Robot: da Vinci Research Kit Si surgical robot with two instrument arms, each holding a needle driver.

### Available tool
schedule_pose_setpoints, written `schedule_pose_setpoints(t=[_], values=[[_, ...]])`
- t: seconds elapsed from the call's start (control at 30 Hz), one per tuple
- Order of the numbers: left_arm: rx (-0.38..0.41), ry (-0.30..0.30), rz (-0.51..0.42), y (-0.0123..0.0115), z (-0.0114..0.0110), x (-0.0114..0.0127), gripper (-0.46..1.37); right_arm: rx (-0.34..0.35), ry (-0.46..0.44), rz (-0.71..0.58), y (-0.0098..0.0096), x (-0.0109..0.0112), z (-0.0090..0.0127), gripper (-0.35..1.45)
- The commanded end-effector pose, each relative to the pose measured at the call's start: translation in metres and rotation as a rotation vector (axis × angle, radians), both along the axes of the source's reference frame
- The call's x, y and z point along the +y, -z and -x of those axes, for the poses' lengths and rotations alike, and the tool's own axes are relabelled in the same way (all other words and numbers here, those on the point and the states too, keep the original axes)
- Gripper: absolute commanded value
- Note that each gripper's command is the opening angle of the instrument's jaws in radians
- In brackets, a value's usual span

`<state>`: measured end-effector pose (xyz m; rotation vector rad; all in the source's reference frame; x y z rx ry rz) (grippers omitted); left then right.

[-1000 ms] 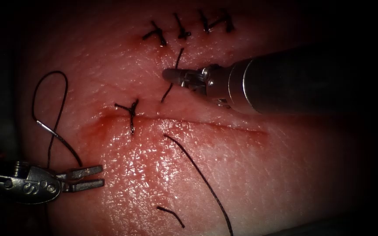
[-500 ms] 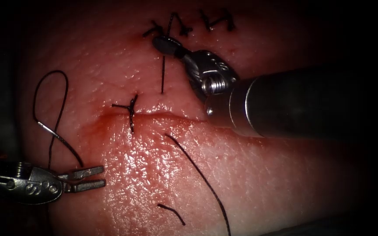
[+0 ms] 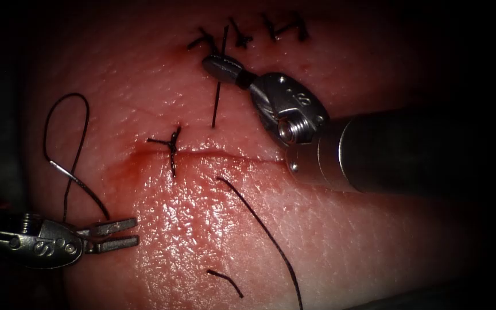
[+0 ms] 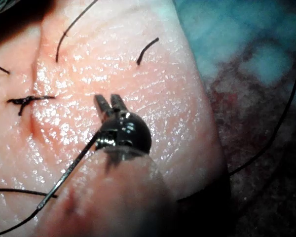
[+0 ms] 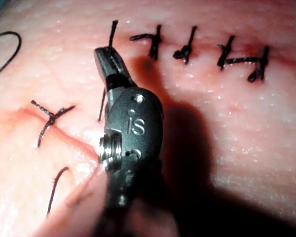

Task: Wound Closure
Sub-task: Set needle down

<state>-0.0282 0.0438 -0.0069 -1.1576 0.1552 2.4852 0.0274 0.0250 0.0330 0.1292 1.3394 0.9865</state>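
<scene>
A: From the endoscope we look down and forward on the cut [image 3: 248, 158], both tools in sight.

B: Our wrist cameras sit very close, each looking along its shaft; all three share the knotted stitch [image 3: 171, 144] beside the right gripper [image 3: 220, 66].

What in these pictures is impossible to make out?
Endoscope view: the long thread runs off the bottom edge.
Left wrist view: the needle, lying on the tissue below the cut, has one end hidden behind the wrist of the open, empty left pincer.
Right wrist view: the right pincer, shut on a short thread piece, hides the gripped part.
</scene>
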Motion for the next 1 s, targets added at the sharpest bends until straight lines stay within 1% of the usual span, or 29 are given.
schedule_pose_setpoints(t=[0.03,0.1,0.2,0.3,0.43,0.5,0.63,0.8,0.97,1.0], values=[[-0.001,-0.005,-0.004,0.0,0.0001,0.0,-0.35,0.006,-0.005,0.007,0.0002,0.0004,0.0001,-0.35],[-0.001,-0.005,-0.005,0.0,0.0001,0.0001,-0.35,0.018,0.007,0.006,0.0005,0.0006,0.0,-0.35],[0.001,-0.003,-0.005,-0.0001,0.0001,0.0002,-0.35,0.037,0.064,0.03,0.0007,0.0005,0.0001,-0.35],[0.002,-0.006,-0.009,-0.0001,0.0001,0.0004,-0.35,0.043,0.106,0.069,0.001,0.0,0.0001,-0.35],[0.001,-0.006,-0.01,-0.0001,0.0001,0.0006,-0.35,0.092,0.156,0.146,0.0013,-0.0011,0.0,-0.35],[0.001,-0.006,-0.01,-0.0001,0.0001,0.0006,-0.35,0.112,0.206,0.197,0.0014,-0.0018,0.0,-0.35],[0.001,-0.007,-0.01,-0.0002,0.0001,0.0006,-0.35,0.141,0.275,0.246,0.0016,-0.0026,-0.0001,-0.35],[-0.002,-0.004,-0.014,-0.0003,0.0001,0.0009,-0.35,0.147,0.283,0.246,0.002,-0.0027,-0.0001,-0.35],[-0.006,-0.007,-0.016,-0.0004,0.0,0.0012,-0.35,0.125,0.253,0.248,0.0021,-0.0025,-0.0002,-0.35],[-0.006,-0.008,-0.017,-0.0004,0.0,0.0012,-0.35,0.127,0.238,0.219,0.0021,-0.0024,-0.0002,-0.35]])
